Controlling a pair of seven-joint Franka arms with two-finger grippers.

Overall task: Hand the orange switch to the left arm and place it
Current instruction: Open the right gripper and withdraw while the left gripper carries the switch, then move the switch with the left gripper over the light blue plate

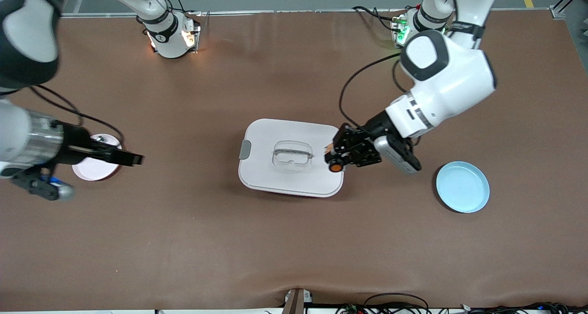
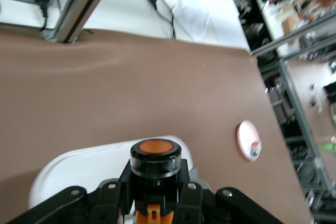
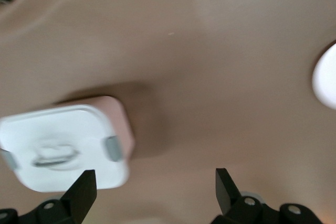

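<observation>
Small black push-button switch with round orange cap [image 1: 336,167] pinched in left pincer [image 1: 342,160] over large white plastic box [image 1: 291,157]; right pincer [image 1: 133,158] spread, over brown tabletop [image 1: 294,240].

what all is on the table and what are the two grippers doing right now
large white rounded-rectangular plastic box: one, white with grey latches, middle of the table
tiny black push-button switch with orange cap: one, held over the box's edge toward the left arm's end
round light blue plate: one, toward the left arm's end
round pink plate: one, toward the right arm's end, small part on it
left gripper: black, shut on the switch
right gripper: black, fingers open, over the table beside the pink plate
</observation>
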